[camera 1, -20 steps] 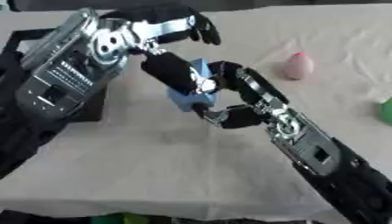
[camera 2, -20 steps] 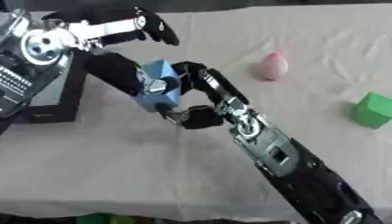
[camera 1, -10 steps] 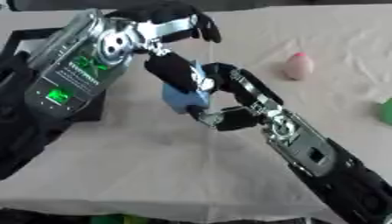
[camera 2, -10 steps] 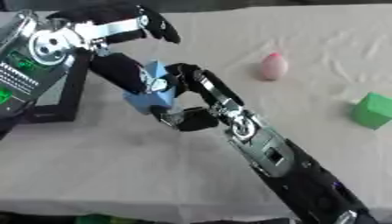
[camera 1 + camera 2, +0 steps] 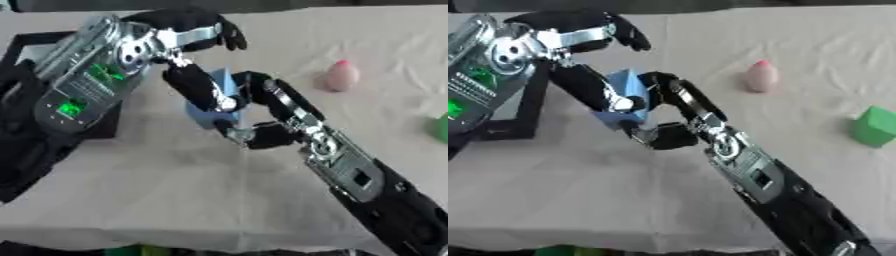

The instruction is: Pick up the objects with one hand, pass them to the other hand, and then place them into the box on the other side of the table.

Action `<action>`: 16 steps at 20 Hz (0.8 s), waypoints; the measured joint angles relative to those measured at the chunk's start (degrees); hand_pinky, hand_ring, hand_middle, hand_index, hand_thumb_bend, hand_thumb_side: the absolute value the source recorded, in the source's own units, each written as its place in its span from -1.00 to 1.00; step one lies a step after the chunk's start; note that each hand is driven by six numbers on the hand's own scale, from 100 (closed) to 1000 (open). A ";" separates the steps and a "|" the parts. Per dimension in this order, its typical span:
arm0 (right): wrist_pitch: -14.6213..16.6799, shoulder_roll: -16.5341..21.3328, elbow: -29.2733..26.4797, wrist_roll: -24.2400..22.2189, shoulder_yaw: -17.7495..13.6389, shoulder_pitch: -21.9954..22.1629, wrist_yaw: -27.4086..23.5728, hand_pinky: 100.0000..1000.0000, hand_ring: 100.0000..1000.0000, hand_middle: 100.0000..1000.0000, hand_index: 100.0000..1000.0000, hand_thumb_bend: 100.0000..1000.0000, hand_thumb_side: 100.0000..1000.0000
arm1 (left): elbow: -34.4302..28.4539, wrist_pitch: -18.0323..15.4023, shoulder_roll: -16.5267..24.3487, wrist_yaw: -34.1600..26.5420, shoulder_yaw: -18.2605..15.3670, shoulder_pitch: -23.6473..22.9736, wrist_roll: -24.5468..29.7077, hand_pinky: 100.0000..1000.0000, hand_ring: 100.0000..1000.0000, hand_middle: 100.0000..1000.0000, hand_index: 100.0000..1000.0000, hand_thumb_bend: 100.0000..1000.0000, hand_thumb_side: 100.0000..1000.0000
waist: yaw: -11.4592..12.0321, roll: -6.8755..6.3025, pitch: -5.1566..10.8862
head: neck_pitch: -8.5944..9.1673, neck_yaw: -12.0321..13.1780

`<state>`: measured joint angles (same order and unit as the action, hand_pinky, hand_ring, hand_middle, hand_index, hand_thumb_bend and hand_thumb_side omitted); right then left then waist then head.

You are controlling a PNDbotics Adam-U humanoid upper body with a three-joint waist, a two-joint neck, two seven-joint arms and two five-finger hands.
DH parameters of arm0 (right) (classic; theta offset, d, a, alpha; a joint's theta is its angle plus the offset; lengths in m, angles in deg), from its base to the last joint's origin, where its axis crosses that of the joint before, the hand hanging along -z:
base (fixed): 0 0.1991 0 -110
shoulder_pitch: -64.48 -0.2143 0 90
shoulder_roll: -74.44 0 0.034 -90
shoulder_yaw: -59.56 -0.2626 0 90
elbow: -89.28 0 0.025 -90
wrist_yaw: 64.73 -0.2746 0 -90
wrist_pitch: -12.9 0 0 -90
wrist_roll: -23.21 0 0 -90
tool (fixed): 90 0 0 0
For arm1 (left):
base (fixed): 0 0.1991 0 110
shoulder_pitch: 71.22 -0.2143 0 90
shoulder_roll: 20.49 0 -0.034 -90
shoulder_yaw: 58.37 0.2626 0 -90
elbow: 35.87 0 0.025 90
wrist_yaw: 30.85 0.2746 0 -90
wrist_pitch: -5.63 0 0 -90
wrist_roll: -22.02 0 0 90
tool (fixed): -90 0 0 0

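1. Blue block (image 5: 210, 107): centre-left of frame, above cloth, between both hands for handover.
2. Right hand (image 5: 254, 112): curled round block.
3. Left hand (image 5: 199, 87): open at block.
4. Box (image 5: 17, 45): left edge, destination.
5. Pink object (image 5: 339, 76), green cube (image 5: 874, 126): right side, awaiting pickup.

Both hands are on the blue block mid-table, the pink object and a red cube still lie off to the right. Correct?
Not quite: the cube is green, not red, as the right eye view shows. The rest holds: the left hand and right hand meet on the blue block, and the pink object lies to the right.
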<state>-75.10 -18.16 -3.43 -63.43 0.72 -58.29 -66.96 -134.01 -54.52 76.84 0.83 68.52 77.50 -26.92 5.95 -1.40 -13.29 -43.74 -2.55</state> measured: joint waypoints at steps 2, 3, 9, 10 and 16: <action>0.08 0.01 0.00 0.18 0.01 0.00 0.04 0.17 0.15 0.00 0.09 -1.00 -1.00 | 0.50 -0.22 0.00 0.21 0.00 -0.08 0.23 0.85 0.80 0.57 0.74 -0.26 -0.45 | 0.00 0.01 0.00 | 0.00 0.00; 0.07 0.01 0.00 0.26 0.01 0.00 0.17 0.17 0.15 0.00 0.09 -1.00 -1.00 | 0.69 -0.34 0.00 0.39 0.00 -0.09 0.35 0.85 0.80 0.58 0.74 -0.25 -0.46 | 0.00 0.01 0.00 | 0.00 0.00; 0.32 0.03 0.03 1.00 0.04 0.05 1.54 0.17 0.15 -0.01 0.08 -1.00 -1.00 | 1.54 -1.04 0.00 1.18 -0.03 -0.20 1.06 0.86 0.82 0.58 0.73 -0.23 -0.46 | 0.00 0.00 0.00 | 0.00 0.00; 0.42 0.03 0.03 1.17 0.04 0.06 1.72 0.16 0.15 -0.01 0.08 -1.00 -1.00 | 1.55 -1.15 0.00 1.22 -0.03 -0.20 1.17 0.87 0.83 0.58 0.73 -0.22 -0.46 | 0.00 0.00 0.00 | 0.00 0.02; 1.09 0.03 0.03 2.35 0.04 0.15 3.24 0.16 0.15 -0.01 0.08 -1.00 -1.00 | 1.88 -1.40 0.00 1.56 -0.07 -0.28 1.41 0.86 0.85 0.58 0.72 -0.23 -0.48 | 0.00 -0.08 0.00 | 0.00 0.29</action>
<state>-74.02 -18.12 -3.40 -61.08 0.76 -58.14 -63.72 -132.13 -55.92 76.84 2.39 68.45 77.23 -25.50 5.95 -1.48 -13.29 -43.74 -2.26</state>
